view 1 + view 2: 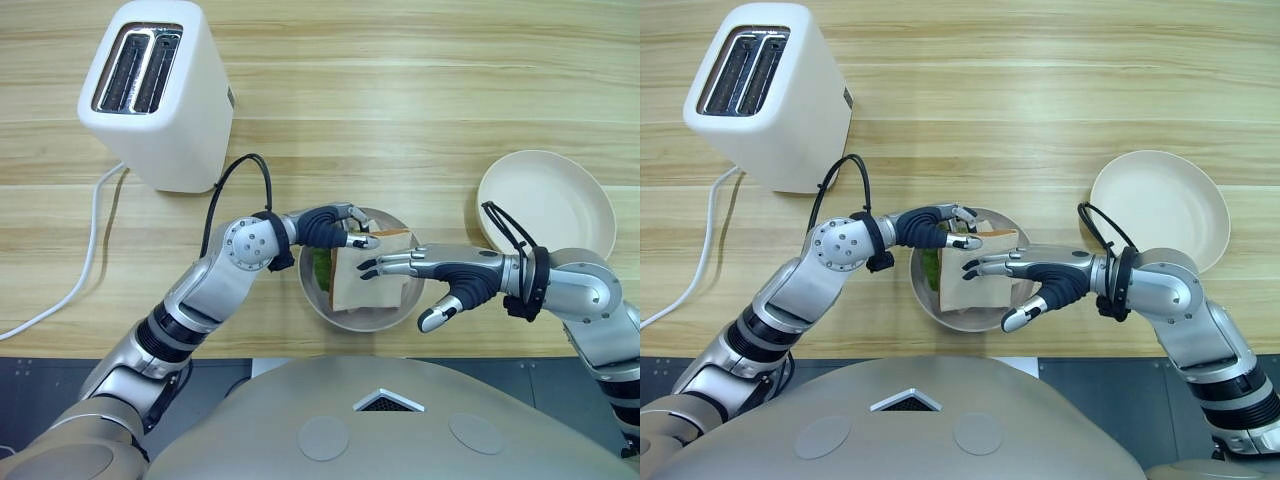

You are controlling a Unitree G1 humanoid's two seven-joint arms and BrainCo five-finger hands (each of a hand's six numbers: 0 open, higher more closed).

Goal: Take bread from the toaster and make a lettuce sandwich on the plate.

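Observation:
A grey plate [372,322] sits at the table's near edge with green lettuce [322,265] in it and a bread slice [372,282] lying tilted over the lettuce. My left hand [335,228] hangs over the plate's upper left rim, its fingers curled onto the slice's top left corner. From the right, my right hand [440,275] lays straight fingers on the slice's right side, thumb spread below the rim. The white toaster [160,95] stands at the far left, both slots dark with no bread showing.
A cream plate [545,205] lies at the right, just behind my right wrist. The toaster's white cord [88,265] runs down the left side to the table's front edge. Bare wooden table stretches across the back.

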